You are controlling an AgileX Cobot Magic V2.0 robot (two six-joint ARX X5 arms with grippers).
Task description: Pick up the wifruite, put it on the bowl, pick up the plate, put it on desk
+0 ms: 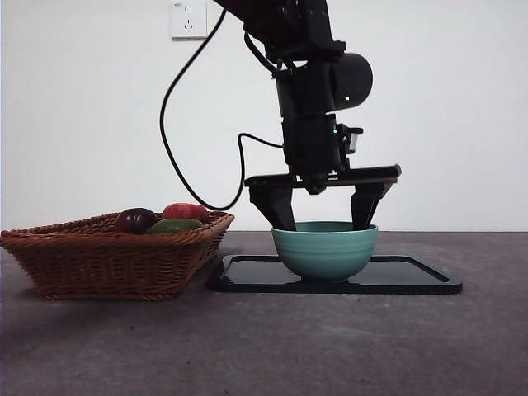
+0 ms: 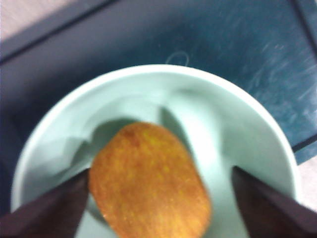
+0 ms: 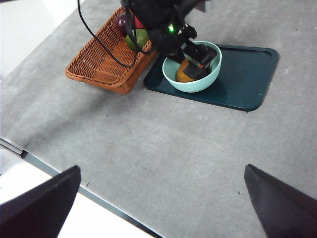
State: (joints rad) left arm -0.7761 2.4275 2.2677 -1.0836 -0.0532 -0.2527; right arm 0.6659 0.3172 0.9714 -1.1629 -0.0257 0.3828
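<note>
The brownish-orange wifruite (image 2: 148,183) lies inside the mint-green bowl (image 1: 325,252); in the front view the bowl's wall hides it. The bowl stands on a dark teal plate (image 1: 412,276) on the grey desk (image 1: 264,346). My left gripper (image 1: 323,223) reaches down into the bowl with its jaws open. In the left wrist view one jaw is next to the fruit and the other is well clear of it. The right wrist view shows the fruit (image 3: 184,73), the bowl (image 3: 208,79) and the plate (image 3: 242,79) from afar. My right gripper (image 3: 161,169) is open and empty, high above the desk's near side.
A wicker basket (image 1: 107,256) stands just left of the plate. It holds a dark purple fruit (image 1: 135,219), a red fruit (image 1: 186,211) and a green fruit (image 1: 175,225). A black cable (image 1: 169,140) hangs from the left arm above the basket.
</note>
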